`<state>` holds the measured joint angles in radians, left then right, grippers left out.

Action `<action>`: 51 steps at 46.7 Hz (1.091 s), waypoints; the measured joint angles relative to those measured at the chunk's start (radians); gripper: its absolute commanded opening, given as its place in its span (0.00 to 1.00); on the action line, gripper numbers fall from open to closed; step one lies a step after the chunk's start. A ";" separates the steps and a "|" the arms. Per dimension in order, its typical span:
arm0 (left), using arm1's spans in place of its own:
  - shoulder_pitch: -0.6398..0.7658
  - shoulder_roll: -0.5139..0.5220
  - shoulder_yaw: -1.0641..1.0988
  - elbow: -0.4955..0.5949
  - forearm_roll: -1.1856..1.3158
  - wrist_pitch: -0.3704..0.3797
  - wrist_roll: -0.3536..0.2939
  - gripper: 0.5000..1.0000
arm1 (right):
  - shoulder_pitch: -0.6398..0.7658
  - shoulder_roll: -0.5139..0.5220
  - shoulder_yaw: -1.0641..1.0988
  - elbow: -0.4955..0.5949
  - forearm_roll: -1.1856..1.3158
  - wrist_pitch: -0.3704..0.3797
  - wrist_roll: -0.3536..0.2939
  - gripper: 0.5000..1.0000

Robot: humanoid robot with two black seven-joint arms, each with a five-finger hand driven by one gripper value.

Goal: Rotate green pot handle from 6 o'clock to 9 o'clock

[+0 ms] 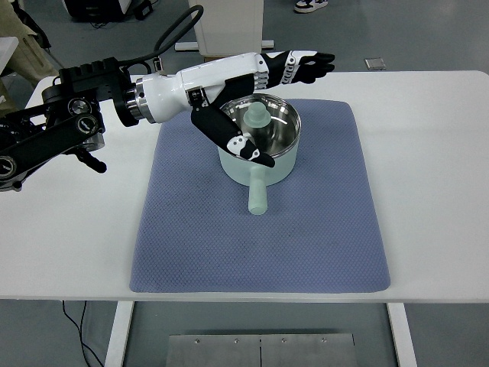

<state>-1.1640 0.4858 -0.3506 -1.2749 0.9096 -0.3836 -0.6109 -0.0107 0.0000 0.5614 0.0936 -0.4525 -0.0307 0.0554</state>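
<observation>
Reaching in from the left edge of the frame, the left hand [263,92] hangs over the pot [259,145], its black fingers [306,65] stretched out flat past the far rim toward the right of the frame and its thumb [233,138] angled down across the near rim, holding nothing. That pale green pot sits in the upper middle of the blue mat [260,229], round, with a shiny steel inside and a small green knobbed lid piece [257,116] lying in it. Its stubby, smooth handle [257,195] points straight toward the bottom of the frame, and the thumb tip ends just above where the handle joins the bowl; whether it touches I cannot tell. The mat is a soft, dimpled fabric with rounded corners, lying flat on a smooth white table [435,191]. Bare mat lies all around the handle, widest below it and to the lower left and right, and plain tabletop runs beyond the mat on both sides. A white forearm shell and black jointed arm [69,122] fill the upper left.
</observation>
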 measured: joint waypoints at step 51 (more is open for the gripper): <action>-0.046 -0.063 0.106 0.010 0.390 0.000 0.000 1.00 | 0.000 0.000 0.000 0.000 0.000 0.000 0.000 1.00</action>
<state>-1.2095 0.4223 -0.2445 -1.2652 1.2992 -0.3834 -0.6109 -0.0108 0.0000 0.5614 0.0936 -0.4525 -0.0307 0.0549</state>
